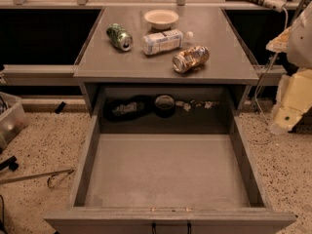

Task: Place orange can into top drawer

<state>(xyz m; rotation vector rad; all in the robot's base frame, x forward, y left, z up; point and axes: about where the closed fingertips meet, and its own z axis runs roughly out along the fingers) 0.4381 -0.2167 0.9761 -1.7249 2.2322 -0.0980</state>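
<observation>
- Green can (119,36) lies at 10 o'clock on the cabinet top (95,65).
- Orange can (190,58) lies on its side at 5 o'clock from the bottle (163,41), behind the open top drawer (165,172).
- Gripper (288,113), apparently the pale shape at 3 o'clock, is apart from the can; it is empty, but whether it is open or closed cannot be told.

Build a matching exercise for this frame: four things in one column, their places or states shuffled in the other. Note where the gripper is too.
Things:
1. orange can
2. green can
3. bowl
4. top drawer

Places or states:
A. pulled open, below the cabinet top
B. upright, at the back of the cabinet top
C. on its side, front right of the cabinet top
D. on its side, left of the bottle

Pairs: 1-C, 2-D, 3-B, 4-A.

The gripper is at the view's right edge, beside the cabinet, apart from the orange can.
</observation>
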